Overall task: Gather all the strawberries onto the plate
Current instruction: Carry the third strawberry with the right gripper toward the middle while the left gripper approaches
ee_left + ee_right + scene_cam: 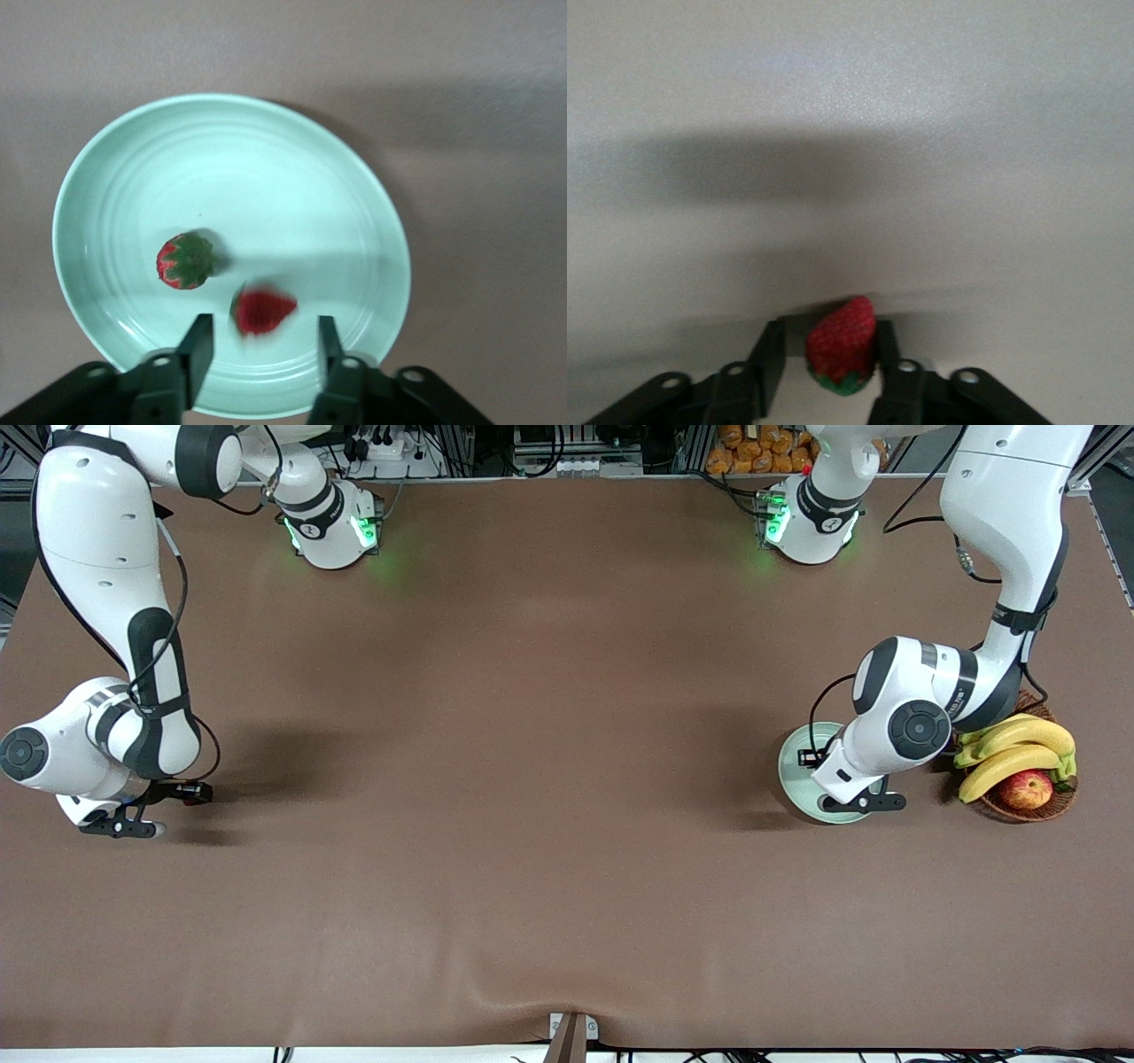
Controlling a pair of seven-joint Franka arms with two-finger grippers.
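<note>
The pale mint-green plate (796,766) (115,168) lies toward the left arm's end of the table. My left gripper (864,802) (263,350) hangs open just over it. Two strawberries are in the plate: one sits cap-up (186,260), the other (262,311) is blurred just ahead of the open fingers. My right gripper (133,828) (829,335) is down at the table at the right arm's end. A third strawberry (843,343) stands between its fingers, touching one finger, with a narrow gap to the other.
A brown wicker basket (1059,804) with bananas (1019,744) and a red-yellow apple (1026,788) stands beside the plate, right by the left arm's wrist. Brown cloth covers the whole table.
</note>
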